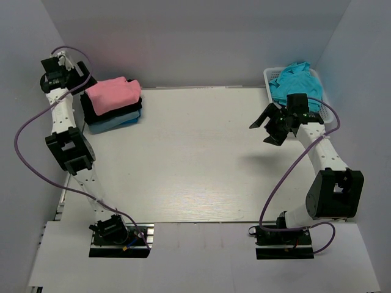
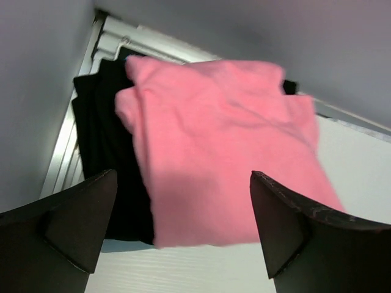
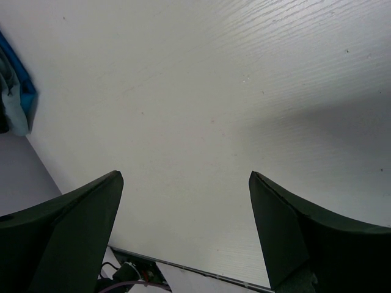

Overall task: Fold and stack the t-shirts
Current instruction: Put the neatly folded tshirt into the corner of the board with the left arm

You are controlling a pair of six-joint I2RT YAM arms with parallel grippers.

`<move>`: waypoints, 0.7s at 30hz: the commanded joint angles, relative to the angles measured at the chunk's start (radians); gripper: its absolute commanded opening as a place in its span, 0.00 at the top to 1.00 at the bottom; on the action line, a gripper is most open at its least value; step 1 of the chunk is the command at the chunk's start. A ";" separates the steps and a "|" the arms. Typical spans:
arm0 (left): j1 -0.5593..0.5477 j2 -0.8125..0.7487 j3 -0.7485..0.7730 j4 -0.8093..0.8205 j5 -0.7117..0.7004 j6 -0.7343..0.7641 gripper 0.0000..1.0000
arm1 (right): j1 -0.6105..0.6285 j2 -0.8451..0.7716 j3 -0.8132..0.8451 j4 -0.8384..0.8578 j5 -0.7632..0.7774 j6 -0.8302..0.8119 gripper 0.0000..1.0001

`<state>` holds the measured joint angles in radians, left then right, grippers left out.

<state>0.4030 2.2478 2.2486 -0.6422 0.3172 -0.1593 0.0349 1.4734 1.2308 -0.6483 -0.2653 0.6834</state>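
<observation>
A folded salmon-pink t-shirt (image 1: 113, 94) tops a stack at the far left of the table, over a black one (image 1: 91, 114) and a light blue one (image 1: 119, 124). My left gripper (image 1: 84, 80) hovers just off the stack's left rear corner, open and holding nothing. In the left wrist view the pink shirt (image 2: 226, 146) lies on the black shirt (image 2: 107, 152) beyond the gripper (image 2: 183, 226). A teal t-shirt (image 1: 294, 80) lies crumpled in the basket at the far right. My right gripper (image 1: 264, 130) hangs open and empty above the table (image 3: 201, 91) near the basket.
The white lattice basket (image 1: 330, 113) stands in the far right corner against the wall. Grey walls close in the table at the left, back and right. A strip of blue cloth (image 3: 21, 85) shows at the left edge of the right wrist view.
</observation>
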 commanded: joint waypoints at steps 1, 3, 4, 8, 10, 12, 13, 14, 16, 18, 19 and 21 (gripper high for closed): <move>-0.050 -0.157 -0.018 -0.013 -0.026 -0.014 0.00 | 0.000 -0.027 -0.014 0.022 -0.022 -0.041 0.10; -0.082 -0.166 -0.018 -0.013 0.020 -0.014 0.00 | 0.003 -0.032 -0.025 0.029 -0.034 -0.051 0.10; -0.096 -0.166 -0.018 -0.013 0.037 -0.014 0.00 | 0.003 -0.033 -0.033 0.027 -0.038 -0.054 0.10; -0.144 -0.123 0.011 -0.049 0.078 -0.025 0.00 | -0.001 -0.042 -0.044 0.036 -0.054 -0.062 0.10; -0.170 -0.113 0.011 -0.079 0.123 -0.025 0.00 | 0.000 -0.054 -0.040 0.038 -0.060 -0.070 0.10; -0.203 -0.174 -0.039 -0.132 0.079 -0.025 0.00 | 0.002 -0.080 -0.039 0.044 -0.045 -0.079 0.10; -0.220 -0.219 -0.093 -0.132 0.053 -0.025 0.00 | 0.003 -0.087 -0.042 0.056 -0.045 -0.087 0.10; -0.240 -0.278 -0.169 -0.090 -0.008 -0.052 0.00 | 0.005 -0.100 -0.057 0.070 -0.045 -0.088 0.10; -0.329 -0.502 -0.458 0.004 -0.084 -0.086 0.00 | 0.005 -0.159 -0.118 0.119 -0.046 -0.096 0.10; -0.428 -0.623 -0.626 0.080 -0.214 -0.161 0.00 | 0.003 -0.224 -0.175 0.160 -0.031 -0.097 0.10; -0.450 -0.696 -0.659 0.081 -0.234 -0.199 0.00 | 0.002 -0.240 -0.224 0.174 -0.034 -0.097 0.10; -0.496 -0.753 -0.757 0.111 -0.234 -0.270 0.00 | -0.004 -0.288 -0.279 0.211 -0.052 -0.099 0.10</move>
<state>-0.0219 1.6791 1.5520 -0.6415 0.1658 -0.3099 0.0345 1.2392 1.0164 -0.5205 -0.2996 0.6044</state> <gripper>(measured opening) 0.991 0.896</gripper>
